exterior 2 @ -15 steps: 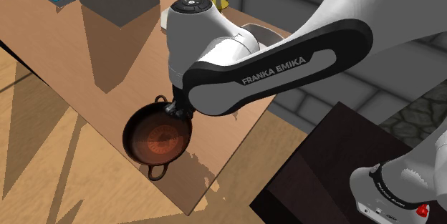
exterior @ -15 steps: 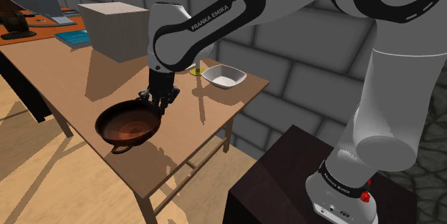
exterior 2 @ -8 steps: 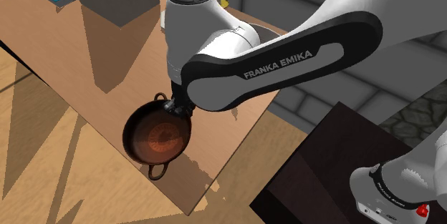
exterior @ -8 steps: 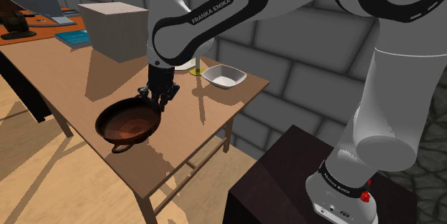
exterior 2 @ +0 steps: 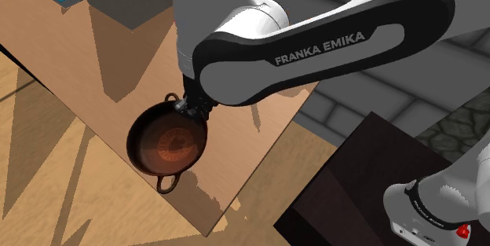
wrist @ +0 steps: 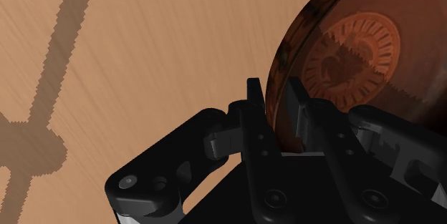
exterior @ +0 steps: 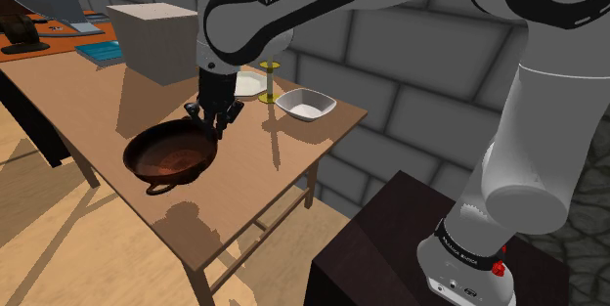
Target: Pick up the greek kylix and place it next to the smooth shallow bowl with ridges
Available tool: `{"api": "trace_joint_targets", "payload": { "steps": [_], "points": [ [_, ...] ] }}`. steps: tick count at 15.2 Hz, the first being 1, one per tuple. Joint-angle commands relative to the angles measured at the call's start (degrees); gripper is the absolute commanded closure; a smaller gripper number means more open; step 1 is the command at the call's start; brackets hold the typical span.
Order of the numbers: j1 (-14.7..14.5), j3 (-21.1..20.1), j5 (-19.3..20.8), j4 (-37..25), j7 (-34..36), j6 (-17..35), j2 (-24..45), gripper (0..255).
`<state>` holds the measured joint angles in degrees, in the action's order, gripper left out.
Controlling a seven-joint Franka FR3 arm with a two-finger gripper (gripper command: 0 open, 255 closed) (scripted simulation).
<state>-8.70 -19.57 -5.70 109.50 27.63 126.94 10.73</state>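
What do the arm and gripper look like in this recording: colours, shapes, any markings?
The arm is white and rounded, with dark bands at its joints. One dark band carries the lettering FRANKA EMIKA in white. The gripper is all black, with two slim, flat jaws. A small red part sits near the arm's base.

Bare wood of the table [exterior: 283, 153] lies open between the lifted kylix [exterior: 168, 154] and the white bowl [exterior: 305, 106]. A yellow-footed stem [exterior: 269, 96] stands just beside the bowl on the shoulder view's left. A large box [exterior: 154, 40] blocks the table's far side.
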Motion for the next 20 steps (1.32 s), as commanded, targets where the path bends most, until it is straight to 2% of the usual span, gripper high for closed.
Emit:
{"api": "trace_joint_targets", "payload": {
  "steps": [1, 20],
  "points": [
    [0.06, -0.05, -0.17, -0.92, 0.09, -1.55, -0.73, 255],
    [0.35, -0.1, -0.5, -11.99, 1.24, -15.41, -3.71, 255]
  ]
}}
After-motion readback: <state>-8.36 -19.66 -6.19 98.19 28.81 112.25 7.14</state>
